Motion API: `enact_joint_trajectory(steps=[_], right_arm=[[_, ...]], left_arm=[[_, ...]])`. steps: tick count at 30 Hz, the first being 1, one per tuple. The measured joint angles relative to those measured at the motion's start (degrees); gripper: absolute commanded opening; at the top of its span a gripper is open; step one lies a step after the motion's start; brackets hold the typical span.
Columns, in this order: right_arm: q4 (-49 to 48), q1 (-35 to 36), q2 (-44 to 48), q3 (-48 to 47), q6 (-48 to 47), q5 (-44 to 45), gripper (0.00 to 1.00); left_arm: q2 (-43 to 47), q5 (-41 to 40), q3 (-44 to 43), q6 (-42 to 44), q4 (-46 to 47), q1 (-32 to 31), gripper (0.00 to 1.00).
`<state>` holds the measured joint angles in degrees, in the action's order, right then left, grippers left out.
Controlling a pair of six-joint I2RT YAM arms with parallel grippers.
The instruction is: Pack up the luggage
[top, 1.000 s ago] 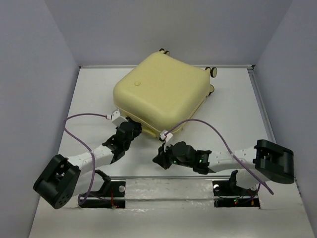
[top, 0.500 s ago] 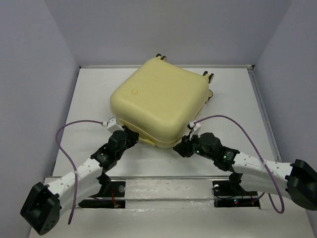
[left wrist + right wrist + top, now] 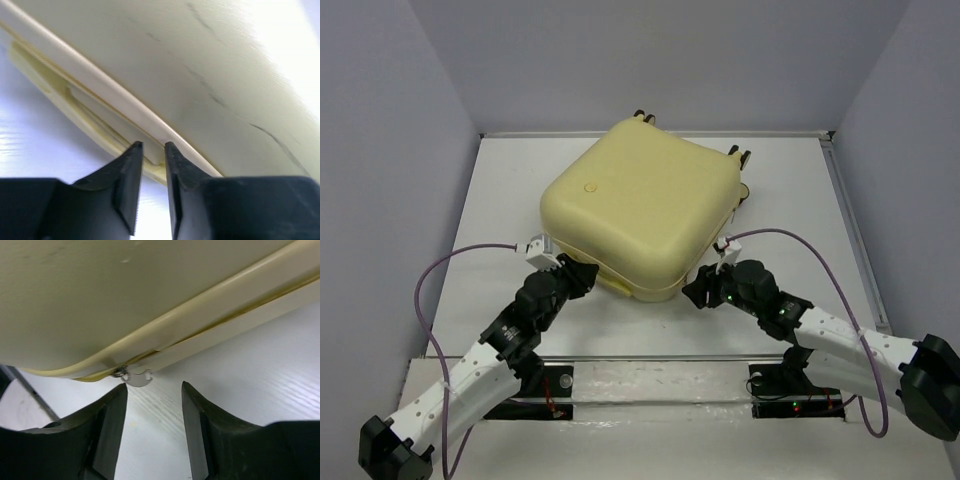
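Observation:
The luggage [image 3: 640, 205], a pale-yellow hard-shell suitcase, lies flat and closed on the white table, emblem [image 3: 588, 186] up and wheels [image 3: 738, 152] at the back. My left gripper [image 3: 582, 272] is at its near-left edge. In the left wrist view the left gripper [image 3: 152, 146] has closed to a narrow gap, its tips in front of the end of the handle strip [image 3: 75, 105] on the lower shell. My right gripper [image 3: 695, 292] is at the near-right corner. In the right wrist view the right gripper [image 3: 154, 387] is open, with a metal zipper pull [image 3: 136, 377] hanging free just ahead of it.
Grey walls enclose the table, with a raised rim along the back [image 3: 650, 132] and the right side [image 3: 850, 230]. Purple cables loop over the table beside each arm [image 3: 460, 255] [image 3: 800, 240]. The arm mounts [image 3: 545, 385] sit at the near edge.
The luggage has turned and shifted a little to the left. My right gripper moved from the near middle up to the near-right corner and opened. My left gripper stayed at the near-left edge.

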<state>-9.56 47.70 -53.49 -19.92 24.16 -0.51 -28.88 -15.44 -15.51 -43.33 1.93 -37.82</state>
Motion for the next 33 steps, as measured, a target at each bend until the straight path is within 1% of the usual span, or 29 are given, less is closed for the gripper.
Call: enact_joint_trajectory(steps=[1,5,8,11,15,16,19,20,21,26,29,30,33], right_arm=[[0.0,-1.1,0.2,0.3,-0.6,-0.3,0.60],[-1.7,-3.8,0.5,1.2,-3.1,-2.5,0.60],[-4.1,-4.5,-0.1,1.7,-4.9,-4.9,0.57],[-8.1,-4.5,-2.1,1.7,-6.6,-8.5,0.50],[-11.8,-4.6,-4.6,1.7,-8.1,-10.1,0.43],[-12.7,-4.6,-5.1,1.7,-8.3,-10.5,0.40],[-15.1,-4.6,-6.4,1.8,-9.0,-11.1,0.18],[-15.6,-4.6,-6.7,2.0,-9.0,-11.4,0.09],[-16.8,-4.6,-7.0,2.5,-8.9,-11.6,0.07],[-20.9,-4.6,-7.6,4.6,-8.0,-11.8,0.07],[-20.6,-3.5,-7.4,4.8,-6.8,-11.4,0.07],[-20.2,-1.7,-7.1,4.7,-6.3,-9.3,0.07],[-16.7,6.9,-7.3,2.9,-4.8,-1.4,0.07]], left_arm=[[0.4,2.2,0.0,0.7,0.4,0.0,0.32],[0.4,8.1,0.0,2.5,2.3,-1.1,0.31],[-0.3,11.4,0.0,3.9,3.5,-2.7,0.31],[-1.0,14.5,0.0,5.2,5.0,-3.8,0.31],[-3.1,17.1,-0.3,6.1,7.0,-4.4,0.30],[-4.3,17.8,-0.5,6.4,7.7,-4.5,0.30],[-6.9,18.8,-1.0,7.0,9.1,-5.2,0.30],[-7.8,18.9,-1.2,7.3,9.7,-5.3,0.30],[-8.0,18.9,-1.3,7.4,9.9,-5.4,0.30],[-10.3,18.5,-1.5,8.0,11.9,-6.5,0.30],[-13.2,18.4,-2.4,8.2,13.3,-6.8,0.29],[-14.6,18.4,-3.0,8.4,13.5,-6.8,0.29],[-19.6,18.5,-5.6,8.4,14.4,-7.3,0.27]])
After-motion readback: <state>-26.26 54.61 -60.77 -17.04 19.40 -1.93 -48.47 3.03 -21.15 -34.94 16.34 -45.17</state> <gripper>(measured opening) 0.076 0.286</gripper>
